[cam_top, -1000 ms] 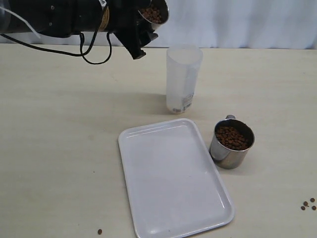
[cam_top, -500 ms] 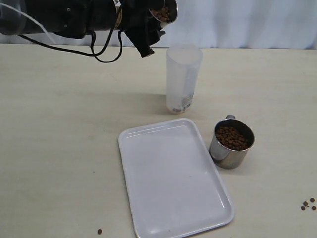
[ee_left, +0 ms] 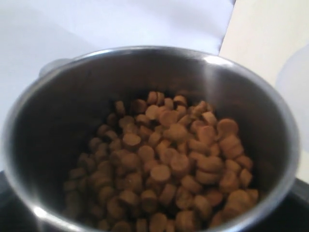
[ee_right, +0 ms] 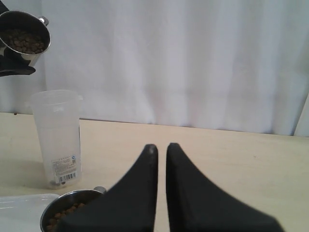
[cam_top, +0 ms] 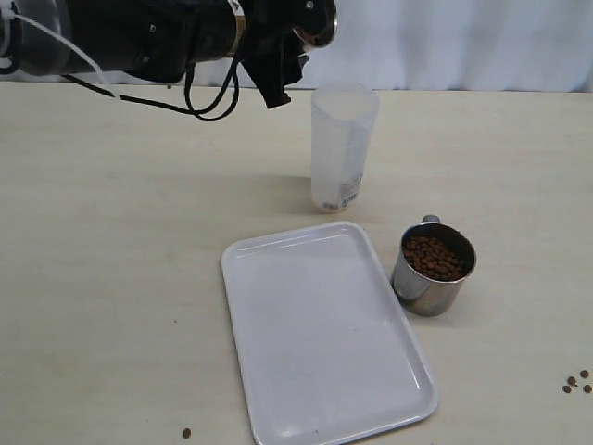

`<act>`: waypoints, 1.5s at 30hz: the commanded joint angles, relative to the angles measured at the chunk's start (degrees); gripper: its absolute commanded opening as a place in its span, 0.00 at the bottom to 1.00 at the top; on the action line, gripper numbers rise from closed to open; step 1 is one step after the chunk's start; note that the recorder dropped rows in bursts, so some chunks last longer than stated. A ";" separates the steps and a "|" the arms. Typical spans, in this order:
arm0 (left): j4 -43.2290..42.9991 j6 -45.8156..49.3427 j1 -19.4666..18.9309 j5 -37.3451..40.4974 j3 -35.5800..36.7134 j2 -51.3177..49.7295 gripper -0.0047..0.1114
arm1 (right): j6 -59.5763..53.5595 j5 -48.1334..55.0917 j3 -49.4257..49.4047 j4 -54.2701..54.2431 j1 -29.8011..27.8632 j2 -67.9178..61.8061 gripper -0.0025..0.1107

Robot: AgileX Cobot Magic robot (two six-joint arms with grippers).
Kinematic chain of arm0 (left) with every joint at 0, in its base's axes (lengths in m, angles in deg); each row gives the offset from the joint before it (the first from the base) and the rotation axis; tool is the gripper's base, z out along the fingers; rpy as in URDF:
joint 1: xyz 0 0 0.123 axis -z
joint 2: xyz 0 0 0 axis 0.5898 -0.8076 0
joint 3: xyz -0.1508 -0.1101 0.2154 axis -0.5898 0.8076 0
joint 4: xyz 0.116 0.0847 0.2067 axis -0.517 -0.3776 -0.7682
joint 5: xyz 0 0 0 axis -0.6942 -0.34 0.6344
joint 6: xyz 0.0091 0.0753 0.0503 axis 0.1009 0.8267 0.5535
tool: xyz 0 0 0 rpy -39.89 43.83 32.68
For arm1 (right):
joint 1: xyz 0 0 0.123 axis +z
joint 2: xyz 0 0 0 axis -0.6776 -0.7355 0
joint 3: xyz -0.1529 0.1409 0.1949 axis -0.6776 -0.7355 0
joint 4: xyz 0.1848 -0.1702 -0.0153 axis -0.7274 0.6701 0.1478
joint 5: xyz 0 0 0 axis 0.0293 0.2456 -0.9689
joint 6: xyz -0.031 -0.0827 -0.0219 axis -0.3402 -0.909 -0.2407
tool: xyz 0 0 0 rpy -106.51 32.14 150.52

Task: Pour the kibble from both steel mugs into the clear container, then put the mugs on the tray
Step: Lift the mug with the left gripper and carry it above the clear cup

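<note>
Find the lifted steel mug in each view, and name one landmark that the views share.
Exterior view: lifted steel mug at the top edge, up and left of the clear container.
Left wrist view: it fills the picture, with kibble inside.
Right wrist view: top left corner, above the clear container.
Shared landmark: the white curtain.

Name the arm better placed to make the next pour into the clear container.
Left. The left gripper holds the raised mug, full of kibble, up beside the clear container mouth. The right gripper is shut and empty, not on the other mug standing on the table.
</note>
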 commanded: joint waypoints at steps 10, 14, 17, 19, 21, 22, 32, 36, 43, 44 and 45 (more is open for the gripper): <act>0.23 3.05 0.95 4.43 -0.53 -1.83 0.04 | -0.35 0.39 -0.22 -0.12 0.04 0.18 0.06; 0.23 4.72 0.95 4.73 -0.53 -2.07 0.04 | -0.35 0.39 -0.22 -0.12 0.04 0.18 0.06; 0.23 6.35 0.95 5.33 -0.53 -2.07 0.04 | -0.35 0.39 -0.22 -0.12 0.04 0.18 0.06; 0.23 7.16 0.95 5.23 -0.53 -2.07 0.04 | -0.35 0.39 -0.22 -0.12 0.04 0.18 0.06; 0.23 7.16 0.95 5.23 -0.53 -2.07 0.04 | -0.35 0.39 -0.22 -0.12 0.04 0.18 0.06; 0.23 7.16 0.95 5.23 -0.53 -2.07 0.04 | -0.35 0.39 -0.22 -0.12 0.04 0.18 0.06; 0.23 9.03 0.95 5.12 -0.53 -2.07 0.04 | -0.35 0.39 -0.22 -0.12 0.04 0.18 0.06; 0.23 10.18 1.66 5.78 -0.53 -2.07 0.04 | -0.35 0.39 -0.22 -0.12 0.04 0.18 0.06; 0.23 11.80 3.29 8.51 -0.53 -2.07 0.04 | -0.35 0.39 -0.22 -0.12 0.04 0.18 0.06; 0.23 12.10 3.56 8.78 -0.53 -2.07 0.04 | -0.35 0.39 -0.22 -0.12 0.04 0.18 0.06; 0.23 14.13 3.98 9.76 -0.53 -2.07 0.04 | -0.35 0.39 -0.22 -0.12 0.04 0.18 0.06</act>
